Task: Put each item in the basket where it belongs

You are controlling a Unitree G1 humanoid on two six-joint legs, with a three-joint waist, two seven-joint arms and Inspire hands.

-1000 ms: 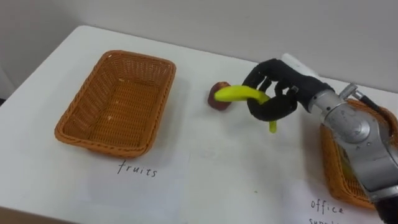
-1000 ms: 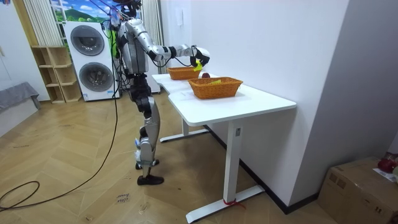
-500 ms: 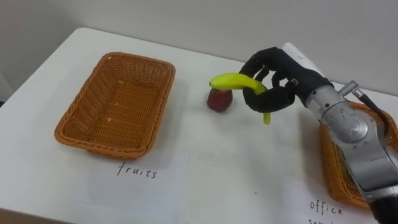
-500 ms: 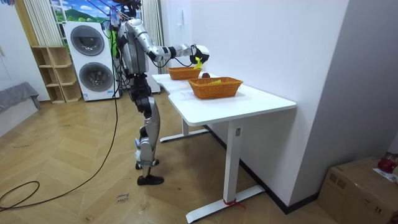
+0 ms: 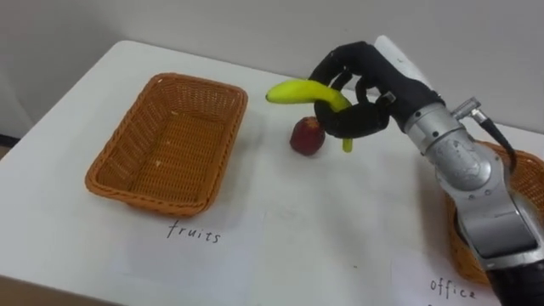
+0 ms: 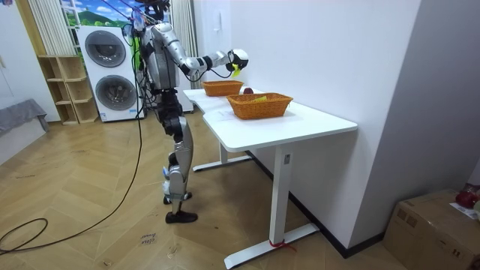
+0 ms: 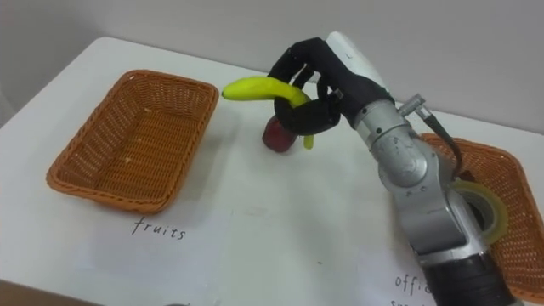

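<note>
Left eye view: the right hand [image 5: 367, 85], upper centre, was clamped on the banana [image 5: 293, 90], held off the table [image 5: 297, 225] just above the apple [image 5: 308, 136]. The fruits basket [image 5: 144, 197] lay at left.

Room view: the robot stood at the table's long left side.

Right eye view: a tape roll [image 7: 500, 212] lay in the office basket [image 7: 501, 155] at right.

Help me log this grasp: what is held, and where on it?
The right hand holds the banana, fingers curled round it near its lower end; both ends stick out.
</note>
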